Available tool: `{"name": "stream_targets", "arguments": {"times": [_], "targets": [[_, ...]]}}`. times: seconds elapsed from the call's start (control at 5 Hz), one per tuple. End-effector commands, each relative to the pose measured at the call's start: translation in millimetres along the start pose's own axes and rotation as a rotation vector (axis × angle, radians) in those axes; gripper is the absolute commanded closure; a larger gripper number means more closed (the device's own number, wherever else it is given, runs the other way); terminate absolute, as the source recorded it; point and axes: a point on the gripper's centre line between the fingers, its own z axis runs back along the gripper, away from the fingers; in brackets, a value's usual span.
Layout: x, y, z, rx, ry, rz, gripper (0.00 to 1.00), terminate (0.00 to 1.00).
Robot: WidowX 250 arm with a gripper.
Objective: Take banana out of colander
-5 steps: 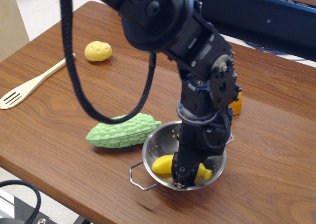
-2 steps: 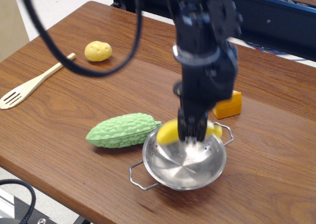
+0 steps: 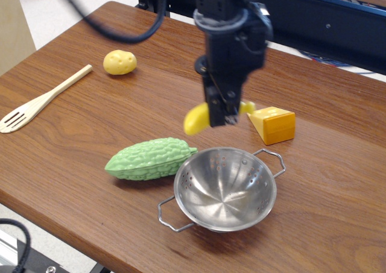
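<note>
Single overhead-oblique view. Your pincer (image 3: 221,121) is clamping the banana (image 3: 196,119) across its middle, so the fruit is sitting directly between the jaws rather than off to any side; its long axis is running crosswise to the pincer, one yellow end sticking out toward the left of the picture and a smaller tip showing on the opposite side. The banana is hanging in the air, clear of the table (image 3: 72,146), and the colander (image 3: 224,190) is lying below the pincer and slightly nearer the camera, its bowl now holding nothing. The relation you are working from is therefore the bare table around the pincer: the green bitter gourd (image 3: 149,158) is lying below and to the picture's left, touching or just beside the colander rim, and the orange wedge block (image 3: 274,125) is sitting just beside the pincer on the picture's right. The yellow potato (image 3: 119,62) and the wooden spatula (image 3: 42,99) are lying well apart, far to the picture's left. Compared with the frame a second earlier, the pincer is no longer reaching down inside the bowl; it is standing higher and farther from the camera, and the banana is travelling with it.
</note>
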Motion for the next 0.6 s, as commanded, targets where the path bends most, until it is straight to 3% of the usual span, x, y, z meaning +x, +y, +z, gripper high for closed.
{"name": "stream_targets", "arguments": {"times": [0.0,0.4], "targets": [[-13,58,6,0.072,-0.023,0.170,1.00,0.00],[-7,90,-30,0.116,-0.056,0.288,1.00,0.00]]}}
